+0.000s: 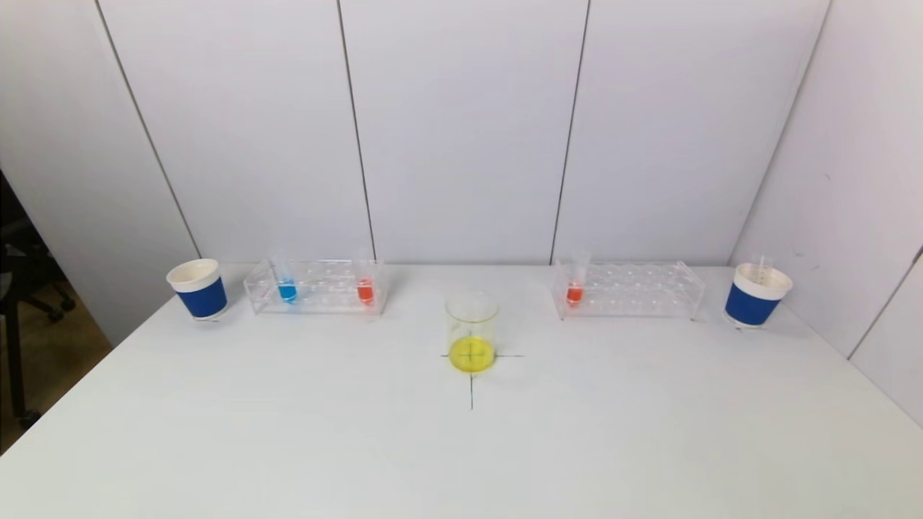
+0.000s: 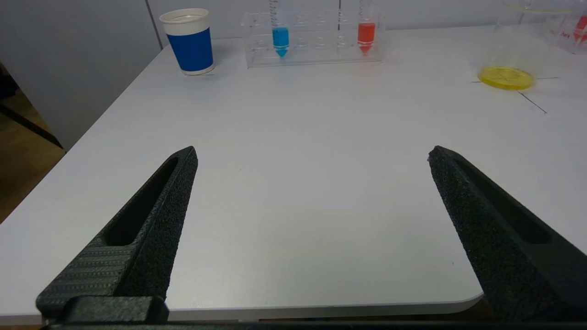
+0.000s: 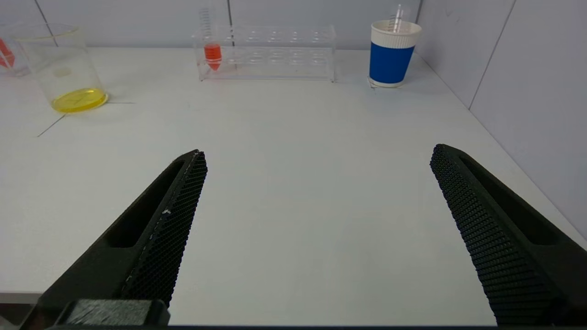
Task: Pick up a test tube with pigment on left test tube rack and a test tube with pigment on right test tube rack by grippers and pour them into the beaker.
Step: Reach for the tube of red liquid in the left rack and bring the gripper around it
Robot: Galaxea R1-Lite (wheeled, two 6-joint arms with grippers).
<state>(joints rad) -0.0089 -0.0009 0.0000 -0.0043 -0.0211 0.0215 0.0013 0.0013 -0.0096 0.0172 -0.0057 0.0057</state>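
Note:
A clear beaker [image 1: 471, 330] with yellow liquid stands at the table's middle on a drawn cross. The left clear rack [image 1: 317, 287] holds a blue-pigment tube [image 1: 287, 287] and a red-pigment tube [image 1: 365, 287]. The right clear rack [image 1: 627, 290] holds one red-pigment tube [image 1: 575, 287] at its left end. My left gripper [image 2: 312, 153] is open and empty, raised above the table's near edge, far from the left rack [image 2: 316, 39]. My right gripper [image 3: 318, 153] is open and empty at the near edge, far from the right rack [image 3: 268, 52]. Neither gripper shows in the head view.
A blue and white paper cup [image 1: 198, 288] stands left of the left rack. Another blue and white cup [image 1: 756, 295] with an empty tube in it stands right of the right rack. White wall panels close the back and right side.

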